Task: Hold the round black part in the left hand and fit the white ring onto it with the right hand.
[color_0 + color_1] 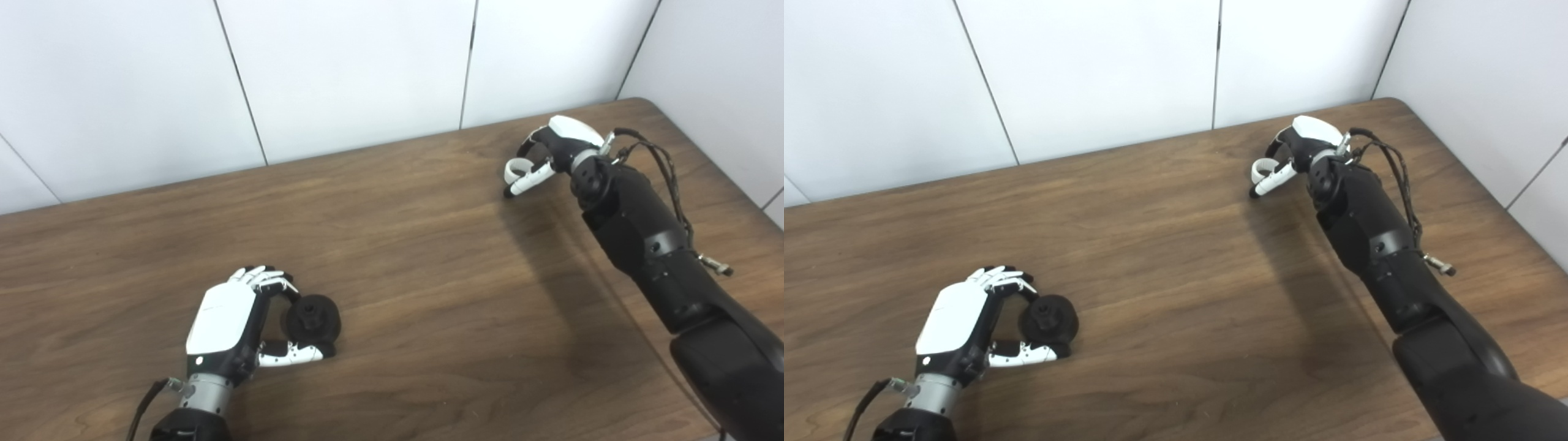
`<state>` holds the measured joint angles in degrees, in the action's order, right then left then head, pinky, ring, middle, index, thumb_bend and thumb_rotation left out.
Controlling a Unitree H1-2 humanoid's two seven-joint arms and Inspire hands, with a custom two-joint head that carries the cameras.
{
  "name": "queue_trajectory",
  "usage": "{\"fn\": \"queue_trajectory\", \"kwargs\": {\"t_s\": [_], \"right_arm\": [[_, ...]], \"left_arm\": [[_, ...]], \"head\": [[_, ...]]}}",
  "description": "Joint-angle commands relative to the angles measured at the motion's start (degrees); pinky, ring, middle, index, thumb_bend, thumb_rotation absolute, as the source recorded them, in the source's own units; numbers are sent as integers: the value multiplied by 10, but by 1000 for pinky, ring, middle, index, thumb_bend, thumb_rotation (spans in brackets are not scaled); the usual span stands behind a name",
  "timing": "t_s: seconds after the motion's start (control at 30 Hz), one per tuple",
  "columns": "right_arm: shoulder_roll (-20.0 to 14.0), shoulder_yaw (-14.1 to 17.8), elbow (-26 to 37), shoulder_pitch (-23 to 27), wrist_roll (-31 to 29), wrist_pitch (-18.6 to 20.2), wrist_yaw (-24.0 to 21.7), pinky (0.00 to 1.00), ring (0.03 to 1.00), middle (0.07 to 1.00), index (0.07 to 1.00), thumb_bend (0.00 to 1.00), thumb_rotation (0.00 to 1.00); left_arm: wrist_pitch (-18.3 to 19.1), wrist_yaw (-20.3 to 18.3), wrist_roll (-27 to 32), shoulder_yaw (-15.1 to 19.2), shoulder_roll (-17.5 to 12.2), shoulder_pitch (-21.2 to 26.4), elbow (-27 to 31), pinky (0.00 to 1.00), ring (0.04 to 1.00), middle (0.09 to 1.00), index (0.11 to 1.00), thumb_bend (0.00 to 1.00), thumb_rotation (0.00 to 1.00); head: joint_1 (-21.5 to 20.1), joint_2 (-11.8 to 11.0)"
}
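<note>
The round black part (313, 317) sits low over the wooden table at the near left, between the fingers and thumb of my left hand (236, 321), which is shut on it. My right hand (545, 153) is at the far right of the table, fingers curled around the white ring (517, 166), which shows between the fingers and the thumb. The two hands are far apart. In the right eye view the part (1048, 318) and the ring (1263, 166) show the same way.
The brown wooden table (416, 294) runs to white wall panels at the back and right. Its far right corner (643, 104) lies just beyond my right hand. Cables (664, 165) hang along my right forearm.
</note>
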<state>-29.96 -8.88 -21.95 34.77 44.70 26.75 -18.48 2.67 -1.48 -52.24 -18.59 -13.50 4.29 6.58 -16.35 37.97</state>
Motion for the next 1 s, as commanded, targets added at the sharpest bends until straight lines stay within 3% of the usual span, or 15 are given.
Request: {"fn": "queue_trajectory", "kwargs": {"t_s": [0.0,0.5,0.63,0.7,0.73,0.97], "right_arm": [[-20,3,23,21,7,1,3,1000,1000,923,681,796,313],[-25,-10,19,20,-8,0,14,1000,1000,890,638,787,298],[-19,-1,20,17,-15,0,24,1000,1000,887,603,772,242],[-15,7,19,14,-27,-4,42,1000,1000,885,512,576,162],[-15,9,17,12,-33,-7,49,1000,1000,879,499,551,149],[-20,-6,8,12,-40,-10,69,1000,1000,872,486,523,132]], "left_arm": [[5,-1,-12,0,-2,8,11,914,860,766,485,522,50],[6,-2,-11,1,-4,10,15,911,860,767,485,522,50],[5,-1,-11,1,-4,10,15,907,858,767,485,522,50],[3,1,-11,1,-4,10,15,905,857,765,485,522,50],[3,2,-11,1,-4,11,14,903,856,765,485,522,50],[2,3,-11,2,-5,11,15,906,857,765,484,522,50]], "head": [[2,4],[2,6],[2,6],[5,6],[5,6],[5,5]]}}
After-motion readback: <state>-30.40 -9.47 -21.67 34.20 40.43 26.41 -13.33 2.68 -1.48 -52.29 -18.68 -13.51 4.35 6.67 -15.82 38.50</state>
